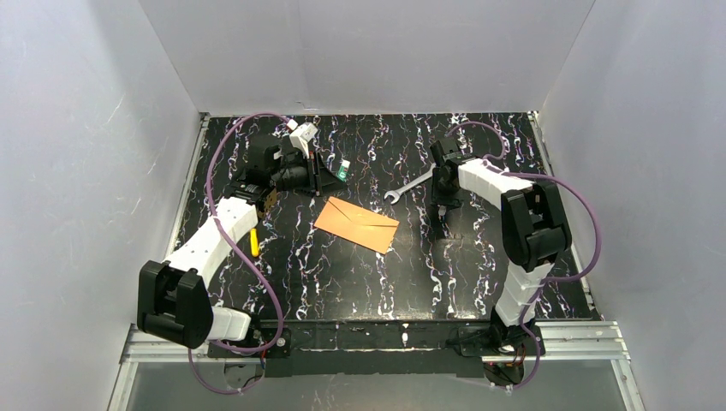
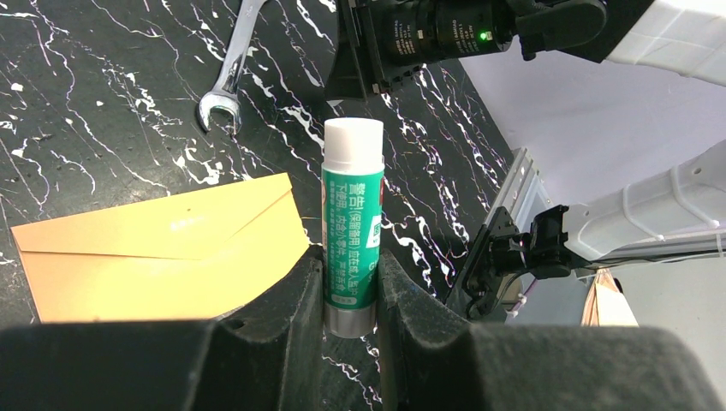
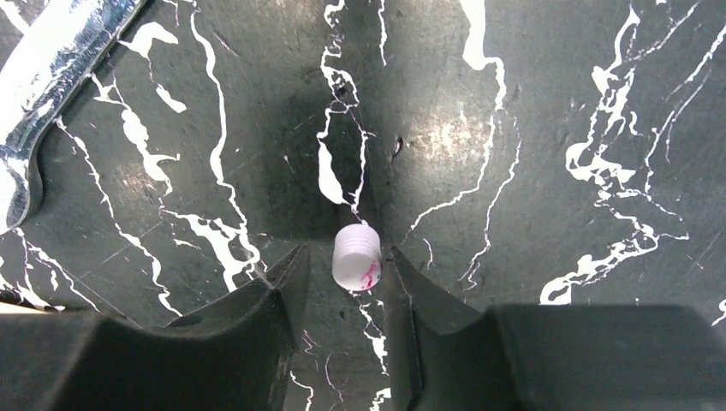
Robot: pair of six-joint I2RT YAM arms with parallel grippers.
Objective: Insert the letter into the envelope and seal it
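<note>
The left gripper (image 2: pixel 349 267) squeezes a green glue stick (image 2: pixel 351 201); the right gripper (image 3: pixel 344 261) sits open around a small white cap (image 3: pixel 358 254).

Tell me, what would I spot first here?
The bright orange envelope lies flat in the middle of the black marbled table. Next comes the green glue stick, pinched in the left end effector. A small white cap sits inside the right end effector.

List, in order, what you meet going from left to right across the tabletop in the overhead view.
left gripper → envelope → wrench → right gripper. The glue stick is left out, because it sits within the envelope's left-to-right span.
</note>
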